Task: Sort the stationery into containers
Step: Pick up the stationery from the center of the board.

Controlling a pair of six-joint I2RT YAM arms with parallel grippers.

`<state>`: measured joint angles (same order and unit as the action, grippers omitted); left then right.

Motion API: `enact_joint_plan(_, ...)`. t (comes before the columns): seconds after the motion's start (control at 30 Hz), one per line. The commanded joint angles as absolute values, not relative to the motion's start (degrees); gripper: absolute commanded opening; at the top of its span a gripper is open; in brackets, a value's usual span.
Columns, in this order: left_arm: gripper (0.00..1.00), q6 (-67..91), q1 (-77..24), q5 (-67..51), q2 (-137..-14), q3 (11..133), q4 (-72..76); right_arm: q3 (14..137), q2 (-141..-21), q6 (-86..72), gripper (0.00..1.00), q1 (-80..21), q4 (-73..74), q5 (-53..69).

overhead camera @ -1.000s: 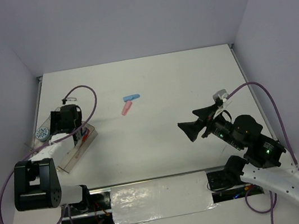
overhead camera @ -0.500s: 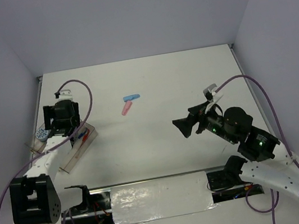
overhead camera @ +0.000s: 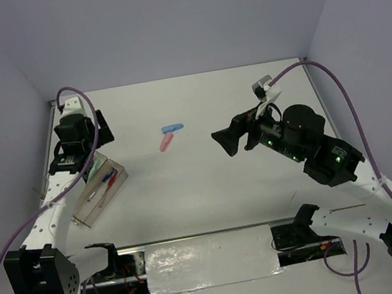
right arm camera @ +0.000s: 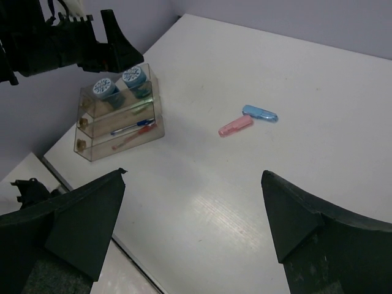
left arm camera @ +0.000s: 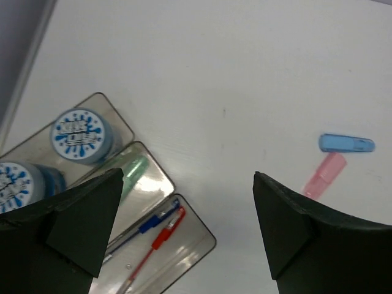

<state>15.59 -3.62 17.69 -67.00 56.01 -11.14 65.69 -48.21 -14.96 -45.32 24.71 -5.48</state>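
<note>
The clear divided tray lies at the table's left edge. It holds two blue-white discs, a green capsule, a blue pen and a red pen. My left gripper hovers above the tray's far end, open and empty. On the bare table to the right lie a blue capsule and a pink capsule, nearly touching. Further right, my right gripper hangs open and empty, pointing toward them. The right wrist view shows the tray, pink capsule and blue capsule.
Grey walls close the table on the left, the back and the right. A metal rail with a shiny white strip runs along the near edge between the two arm bases.
My left gripper has opened, lifted off the tray and drawn back toward the far side. The right arm has risen and swung toward the middle.
</note>
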Motion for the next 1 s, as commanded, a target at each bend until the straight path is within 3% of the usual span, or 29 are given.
enact_joint_plan(0.0,0.99,21.3,-3.4,7.0,-67.5,57.4,-11.2,66.8,-47.6,-12.7,1.00,-44.9,26.0,-6.1)
enact_joint_plan(0.23,0.99,18.6,-5.1,-3.1,-69.9,60.4,-12.7,63.6,-48.3,-12.9,1.00,-42.7,23.1,-2.7)
enact_joint_plan(0.47,0.99,17.7,-12.3,-1.9,-71.1,62.3,-14.1,63.8,-49.8,-13.6,1.00,-40.3,22.8,-0.5)
enact_joint_plan(0.73,0.99,17.6,-19.9,-0.4,-83.9,69.9,-13.4,62.1,-48.0,-13.9,1.00,-39.4,22.8,0.1)
enact_joint_plan(0.97,0.99,8.8,-21.5,0.8,-104.4,83.0,-14.6,58.9,-44.4,-14.0,1.00,-38.4,26.0,-1.3)
